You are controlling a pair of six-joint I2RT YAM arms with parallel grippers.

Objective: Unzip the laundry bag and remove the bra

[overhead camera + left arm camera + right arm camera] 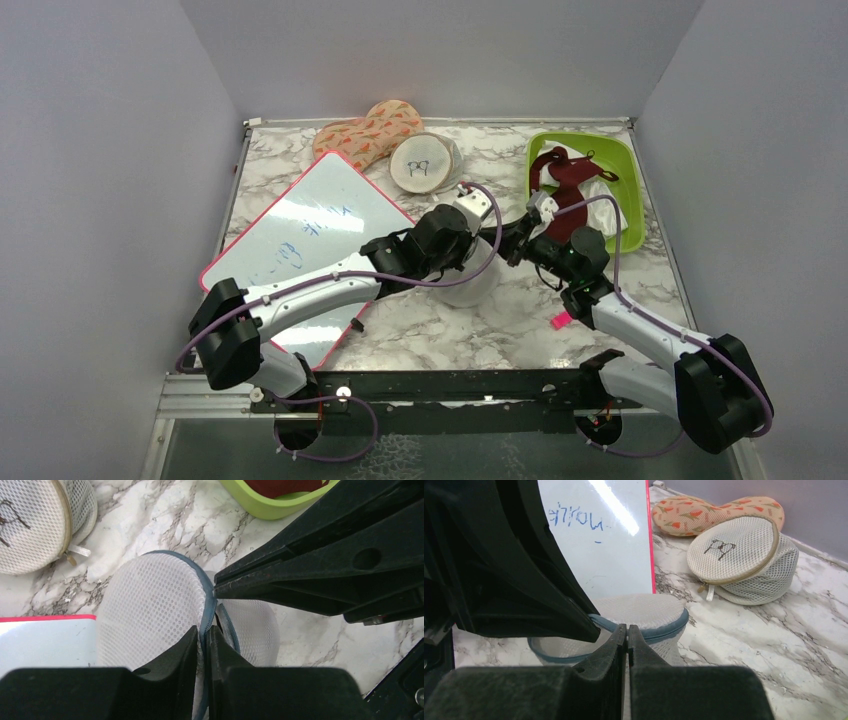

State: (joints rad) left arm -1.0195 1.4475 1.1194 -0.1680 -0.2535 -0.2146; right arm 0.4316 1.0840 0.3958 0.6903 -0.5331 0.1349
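**Bag Gripped at the Rim, Zip Seen Open**

The laundry bag [150, 610] is found directly under and between the two claws, held up above the marble surface [450, 330]. The left claw [202, 630] is closed on the bag, with the grey-blue rim pinched between its fingertips. The right claw [627, 628] is closed too, and its tips are pressed against the same rim from the opposite side. Whether the zip pull is caught between them cannot be told, since the fingers hide that spot.

A wide gap is seen along the part of the rim that shows, so the zip is judged open. The bra is not seen in any view and is presumed to be inside the mesh. The task is therefore judged to be past its first step. The bag is braced, while the removal of the bra is left to do.

Beyond the claws, a beige pouch [734, 555] with a small black drawing is seen, well apart from the bag. A whiteboard [300, 230] is seen just beside the left claw. A green tub [600, 150] holding a dark red garment [570, 175] is seen near the right claw.
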